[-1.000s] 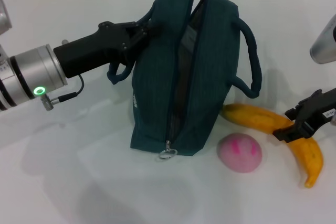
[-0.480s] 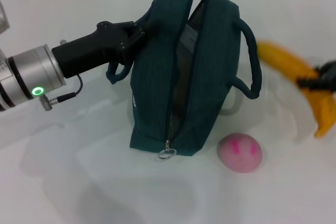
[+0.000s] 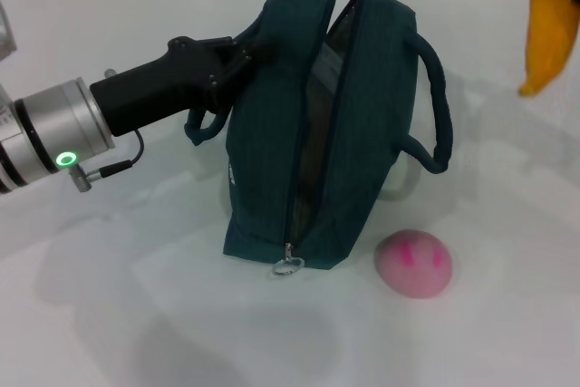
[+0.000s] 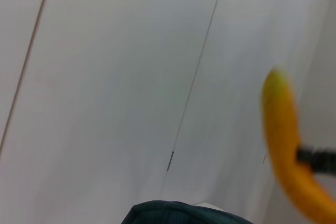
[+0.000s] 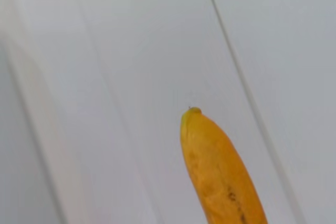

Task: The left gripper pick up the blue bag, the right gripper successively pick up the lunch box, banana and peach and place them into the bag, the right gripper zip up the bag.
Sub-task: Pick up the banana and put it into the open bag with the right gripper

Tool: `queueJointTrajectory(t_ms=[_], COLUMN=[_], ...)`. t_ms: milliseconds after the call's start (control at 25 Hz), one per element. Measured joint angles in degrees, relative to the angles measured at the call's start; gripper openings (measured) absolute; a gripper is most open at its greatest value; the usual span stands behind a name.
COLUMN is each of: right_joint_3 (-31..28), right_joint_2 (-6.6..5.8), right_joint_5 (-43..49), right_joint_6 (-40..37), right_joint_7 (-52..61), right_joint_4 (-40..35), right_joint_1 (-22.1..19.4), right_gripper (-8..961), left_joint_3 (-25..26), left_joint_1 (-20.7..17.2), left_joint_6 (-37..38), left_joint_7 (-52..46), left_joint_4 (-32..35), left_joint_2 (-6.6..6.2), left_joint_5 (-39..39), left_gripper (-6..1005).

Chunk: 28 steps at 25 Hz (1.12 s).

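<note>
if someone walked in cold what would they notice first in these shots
The big blue bag stands mid-table with its zipper open, and the left pincer grips it at the top on the robot's left side. Next comes the banana, hanging in the air at the upper right of the head view, well off the table. The pink peach sits on the table just right of the bag's near end.

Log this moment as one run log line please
left gripper: holding blue bag open | right gripper: holding banana | banana: lifted, airborne | peach: on table beside bag
</note>
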<state>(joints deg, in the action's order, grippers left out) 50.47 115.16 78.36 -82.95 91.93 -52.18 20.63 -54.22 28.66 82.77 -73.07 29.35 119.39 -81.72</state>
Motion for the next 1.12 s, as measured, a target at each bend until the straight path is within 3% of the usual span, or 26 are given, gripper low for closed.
queueJointTrajectory(t_ms=[160, 440, 600, 1120], right_joint_3=[1.49, 7.08, 11.15, 23.96], right_joint_2=[0.26, 0.35, 0.94, 1.02], right_joint_5=[-7.79, -7.41, -8.31, -21.22], right_joint_6=[-5.77, -6.93, -5.76, 0.66], right_joint_7=[-6.95, -10.50, -14.51, -24.14], right_joint_4=[10.78, 25.62, 27.92, 34.86], right_joint_1=[5.66, 17.10, 18.08, 19.27], right_gripper=[438, 447, 452, 468], left_joint_3=[-0.23, -0.36, -0.36, -0.53], left_joint_1=[0.29, 0.88, 1.25, 1.54], left_joint_6=[0.03, 0.11, 0.12, 0.80], left_joint_7=[0.01, 0.04, 0.04, 0.28], left_joint_4=[0.00, 0.00, 0.00, -0.38], left_joint_2=[0.04, 0.14, 0.14, 0.14], left_joint_5=[0.00, 0.16, 0.50, 1.59], left_gripper=[36, 36, 36, 36])
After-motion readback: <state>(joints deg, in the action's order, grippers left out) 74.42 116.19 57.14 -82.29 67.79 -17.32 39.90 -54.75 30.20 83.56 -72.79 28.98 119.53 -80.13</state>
